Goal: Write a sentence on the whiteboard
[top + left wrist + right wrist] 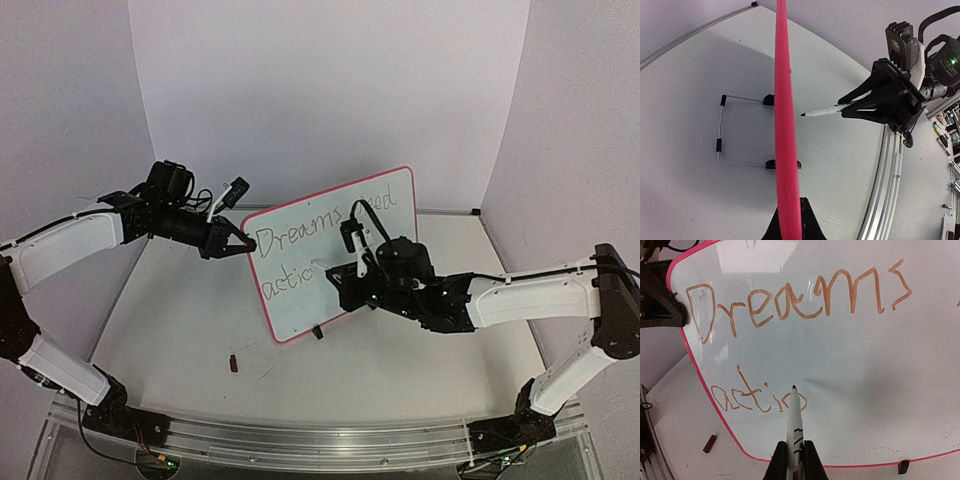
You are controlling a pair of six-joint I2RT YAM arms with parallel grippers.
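2-line sentence [805,310] on whiteboard [920,390], "Dreams need" over "actio", marker [794,422] tip beside "o"

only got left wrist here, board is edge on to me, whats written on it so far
Observer: The writing reads "Dreams need" on the top line and "actio" below.
Operator: wheres the pen tip
Observer: The pen points at the final "o"; I cannot tell whether it touches.
Operator: anything loose on the table
Observer: A small dark red piece lies on the table near the lower left corner of the board, on the arms' side.
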